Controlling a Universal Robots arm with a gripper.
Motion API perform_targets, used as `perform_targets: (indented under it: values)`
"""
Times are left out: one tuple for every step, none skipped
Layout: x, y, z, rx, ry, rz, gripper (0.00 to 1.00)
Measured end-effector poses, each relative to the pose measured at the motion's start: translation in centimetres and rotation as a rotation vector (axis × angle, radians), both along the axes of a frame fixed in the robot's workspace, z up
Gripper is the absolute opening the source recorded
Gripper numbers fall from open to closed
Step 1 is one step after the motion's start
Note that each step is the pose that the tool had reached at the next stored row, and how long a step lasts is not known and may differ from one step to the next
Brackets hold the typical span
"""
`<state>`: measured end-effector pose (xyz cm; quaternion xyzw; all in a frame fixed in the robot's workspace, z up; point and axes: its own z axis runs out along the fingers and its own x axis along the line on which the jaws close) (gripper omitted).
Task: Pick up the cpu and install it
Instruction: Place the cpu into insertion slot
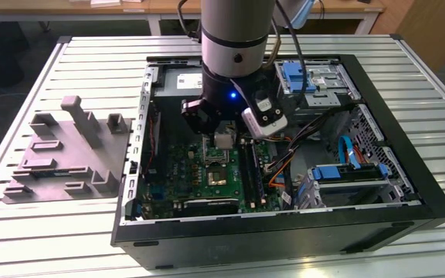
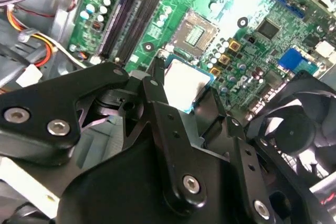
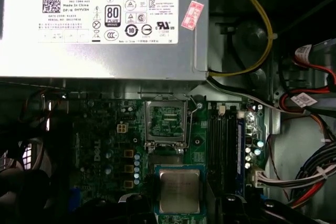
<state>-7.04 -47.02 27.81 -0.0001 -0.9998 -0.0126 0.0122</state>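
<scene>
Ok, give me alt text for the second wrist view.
The gripper holds the cpu, silvery top showing, above the green circuit board. The empty socket lies on the board just past the chip, and a black fan sits near the board's edge.

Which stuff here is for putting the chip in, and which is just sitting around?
For the job: the tool, holding the cpu; the empty socket on the green board.
Just sitting around: grey plastic holder on the table; power supply; black fan.
</scene>
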Motion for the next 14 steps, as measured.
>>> perform_targets:
  values:
    - [-0.1,-0.02,-0.18,-0.0001,0.0,0.003,0.47]
    - [-0.1,-0.04,-0.32,0.0,0.0,0.007,0.47]
    - [-0.2,-0.05,-0.43,-0.0001,0.0001,0.01,0.47]
    - [-0.2,-0.05,-0.53,-0.0003,-0.0009,0.012,0.47]
    - [-0.3,-0.05,-0.61,-0.0008,-0.0026,0.013,0.47]
    - [-0.3,-0.05,-0.71,-0.0008,-0.0046,0.014,0.47]
    - [-0.4,-0.05,-0.83,-0.0008,-0.0075,0.014,0.47]
    - [-0.6,-0.06,-0.92,-0.001,-0.012,0.014,0.47]
    - [-0.7,-0.06,-1.01,-0.001,-0.0179,0.013,0.47]
    - [-0.8,-0.06,-1.12,-0.0009,-0.0235,0.012,0.47]
    - [-0.8,-0.05,-1.2,-0.0007,-0.0247,0.011,0.47]
    - [-0.8,-0.06,-1.29,-0.0011,-0.0247,0.011,0.47]
    - [-0.8,-0.06,-1.46,-0.0018,-0.0247,0.011,0.47]
    - [-0.8,-0.06,-1.64,-0.0021,-0.0247,0.011,0.47]
